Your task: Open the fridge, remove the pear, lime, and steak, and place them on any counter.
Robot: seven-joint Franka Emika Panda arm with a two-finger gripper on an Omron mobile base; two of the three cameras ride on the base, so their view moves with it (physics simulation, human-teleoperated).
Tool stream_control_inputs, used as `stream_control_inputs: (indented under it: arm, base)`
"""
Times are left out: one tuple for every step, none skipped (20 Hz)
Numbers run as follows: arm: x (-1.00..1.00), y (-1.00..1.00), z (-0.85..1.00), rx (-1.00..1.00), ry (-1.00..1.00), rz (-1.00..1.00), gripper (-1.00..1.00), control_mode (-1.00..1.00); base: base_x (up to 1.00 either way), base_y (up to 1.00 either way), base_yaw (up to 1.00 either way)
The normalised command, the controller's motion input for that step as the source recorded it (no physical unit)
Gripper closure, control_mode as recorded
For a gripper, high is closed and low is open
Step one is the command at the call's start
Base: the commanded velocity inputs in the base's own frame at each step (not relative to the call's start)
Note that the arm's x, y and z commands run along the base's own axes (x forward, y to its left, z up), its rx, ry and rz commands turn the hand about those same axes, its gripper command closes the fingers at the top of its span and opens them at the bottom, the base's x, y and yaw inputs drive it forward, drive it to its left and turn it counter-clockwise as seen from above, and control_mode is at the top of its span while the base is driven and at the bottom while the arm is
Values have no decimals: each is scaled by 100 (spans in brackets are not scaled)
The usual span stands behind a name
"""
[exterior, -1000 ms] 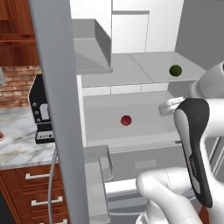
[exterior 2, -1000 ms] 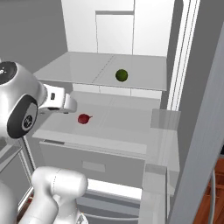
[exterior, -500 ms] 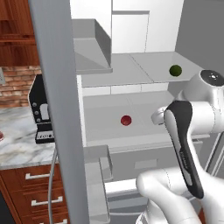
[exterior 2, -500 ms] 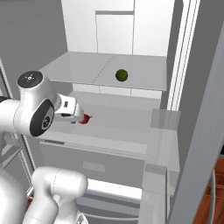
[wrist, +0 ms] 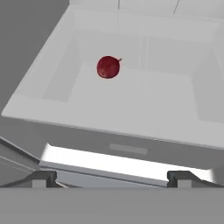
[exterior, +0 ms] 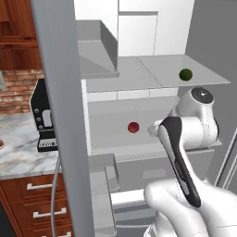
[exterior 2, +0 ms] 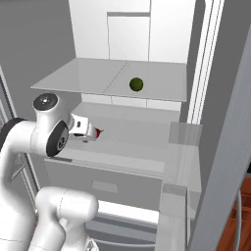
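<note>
The fridge (exterior: 60, 115) stands open, its white shelves bare to me. The dark red pear (exterior: 133, 127) rests on the lower shelf, and the hand view shows the pear (wrist: 108, 67) ahead and a little left. One shelf up, toward the right, sits the dark green lime (exterior: 185, 74), also the lime (exterior 2: 136, 84). My gripper (exterior 2: 90, 133) hovers at the front of the lower shelf, just short of the pear (exterior 2: 99, 132). It is open, its fingertips (wrist: 43, 177) spread wide with nothing between them. The steak is out of view.
The open grey door edge (exterior: 65, 152) stands tall at the left. Beyond it, the marble counter (exterior: 18, 155) carries a black coffee machine (exterior: 44, 125) above wooden drawers (exterior: 39, 210). A reddish sliver (exterior: 1, 144) at that counter's left edge is cut off. A closed drawer front (wrist: 127, 148) lies below the pear's shelf.
The arm has swung and the hand has turned toward the lower shelf, coming closer to the pear. The jaws stayed open. Pear and lime have not moved.
</note>
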Motion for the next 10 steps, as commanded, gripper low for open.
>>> stream_control_inputs:
  arm:
    - [54, 9, -39, 5, 0, 0, -100, -100]
    - [64, 2, -32, 7, 4, 0, -100, -100]
    - [64, 0, -28, 8, 7, 0, -100, -100]
    - [62, 2, -28, 7, 7, 0, -100, -100]
    - [58, 9, -27, 6, 6, 0, -100, -100]
    - [49, 16, -31, 4, 5, 0, -100, -100]
    - [41, 24, -36, 0, 1, 0, -100, -100]
    - [34, 22, -34, 0, 0, 0, -100, -100]
    - [35, 26, -30, 0, 1, 0, -100, -100]
    - [36, 26, -32, 0, 1, 0, -100, -100]
  base:
    - [0, 0, 0]
    - [0, 0, 0]
    - [0, 0, 0]
    - [0, 0, 0]
    - [0, 0, 0]
    - [0, 0, 0]
    - [0, 0, 0]
    - [0, 0, 0]
    - [0, 0, 0]
    - [0, 0, 0]
